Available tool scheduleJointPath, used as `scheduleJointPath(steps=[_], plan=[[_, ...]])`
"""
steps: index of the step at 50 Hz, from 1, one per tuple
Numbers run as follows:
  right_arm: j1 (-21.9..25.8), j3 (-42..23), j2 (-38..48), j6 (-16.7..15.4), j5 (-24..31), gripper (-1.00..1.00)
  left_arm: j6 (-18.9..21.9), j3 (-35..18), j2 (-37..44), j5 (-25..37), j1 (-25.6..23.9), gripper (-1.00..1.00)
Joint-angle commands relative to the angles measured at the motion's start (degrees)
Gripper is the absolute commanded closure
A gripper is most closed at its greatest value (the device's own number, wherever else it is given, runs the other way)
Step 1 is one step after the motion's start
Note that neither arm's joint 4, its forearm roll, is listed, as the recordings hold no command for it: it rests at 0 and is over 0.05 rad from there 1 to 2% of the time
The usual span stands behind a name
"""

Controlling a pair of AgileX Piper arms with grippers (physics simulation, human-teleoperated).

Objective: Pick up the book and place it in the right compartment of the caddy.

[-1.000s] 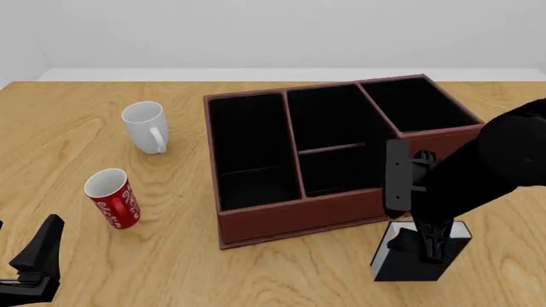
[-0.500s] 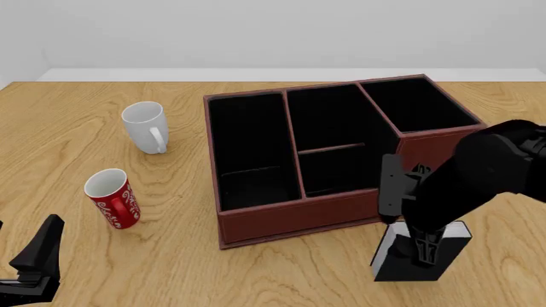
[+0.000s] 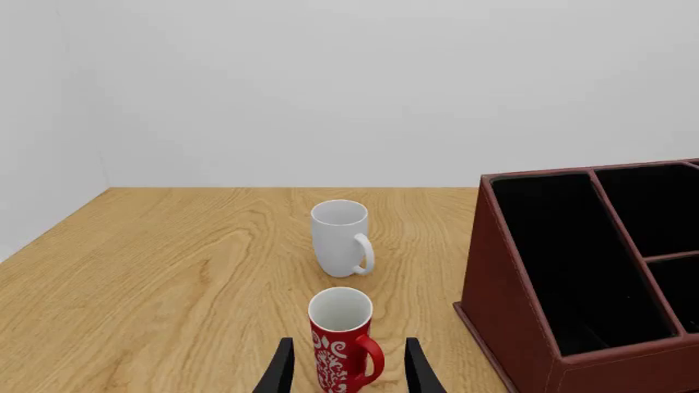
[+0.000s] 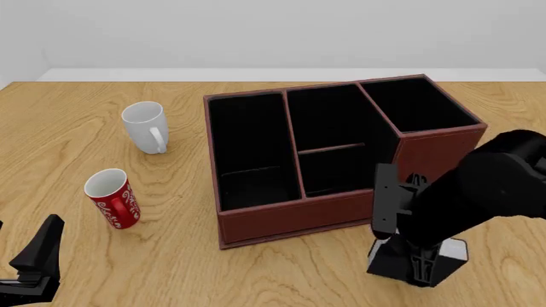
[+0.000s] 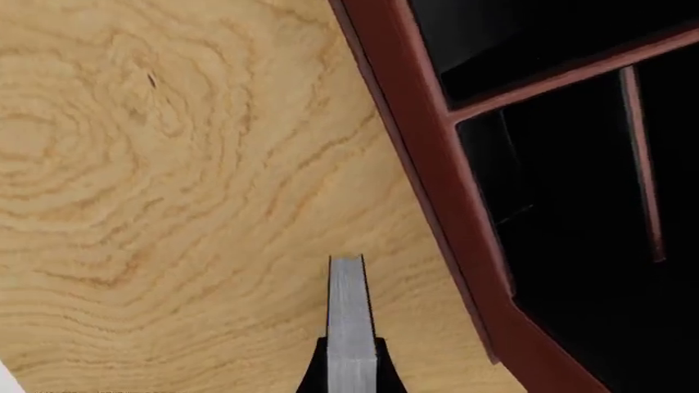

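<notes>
Your right gripper (image 5: pixel 349 364) clamps the thin black book (image 5: pixel 347 315) by its pale page edges, upright on the grained wooden table (image 4: pixel 171 268) beside the reddish-brown leather-look caddy (image 4: pixel 298 214). Your left gripper (image 3: pixel 347 370) stands apart, framing a red mug (image 3: pixel 342 336). White walls behind.

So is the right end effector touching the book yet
Touching. In the right wrist view, the right end effector has a finger pressed against each side of the book, with no gap showing.
</notes>
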Motion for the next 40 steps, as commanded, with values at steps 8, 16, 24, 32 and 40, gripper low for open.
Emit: scheduleJointPath(steps=[8,16,24,32,40], plan=[[1.48,-3.57,-8.58,6.53,7.86,1.0,0.01,0.0,-0.01,0.0,0.0,-1.0],[-0.9,-11.45,-10.85,4.75,13.27,1.0,0.0,0.0,0.0,0.0,0.01,-1.0],[-2.2,-16.73,-12.0,2.75,15.59,1.0,-0.01,0.0,0.0,0.0,0.0,-1.0],[-2.2,-18.77,-13.36,1.22,15.62,1.0,0.0,0.0,0.01,0.0,0.0,-1.0],[-3.88,-21.2,-16.04,-3.56,15.62,1.0,0.0,0.0,0.0,0.0,0.0,-1.0]])
